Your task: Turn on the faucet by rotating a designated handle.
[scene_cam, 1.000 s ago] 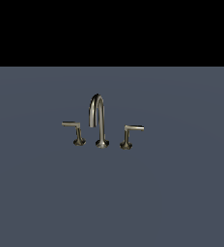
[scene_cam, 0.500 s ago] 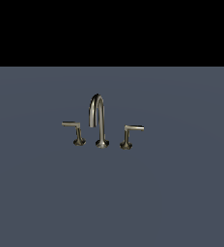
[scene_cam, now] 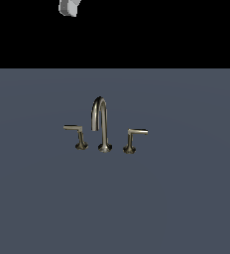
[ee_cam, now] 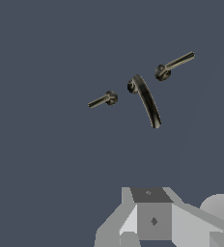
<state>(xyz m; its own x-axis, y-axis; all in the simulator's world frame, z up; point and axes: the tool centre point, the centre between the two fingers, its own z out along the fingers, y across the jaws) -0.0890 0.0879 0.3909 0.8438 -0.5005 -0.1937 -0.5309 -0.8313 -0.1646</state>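
Handle (scene_cam: 75, 133) first, on the exterior view's left: a short brushed-metal L with a thin arm off a flared base, standing on the slate floor (scene_cam: 186, 208). Beside it rises the slim arched spout (scene_cam: 101, 119), then the mirror lever (scene_cam: 134, 136). My gripper (scene_cam: 70, 7) hangs far above; whether my fingers are parted I cannot tell. I judge I should descend beside that thin arm's tip and push sideways, clear of the spout.

No readable text, labels, brands, numbers or signs anywhere in either view; all surfaces are plain and unmarked.
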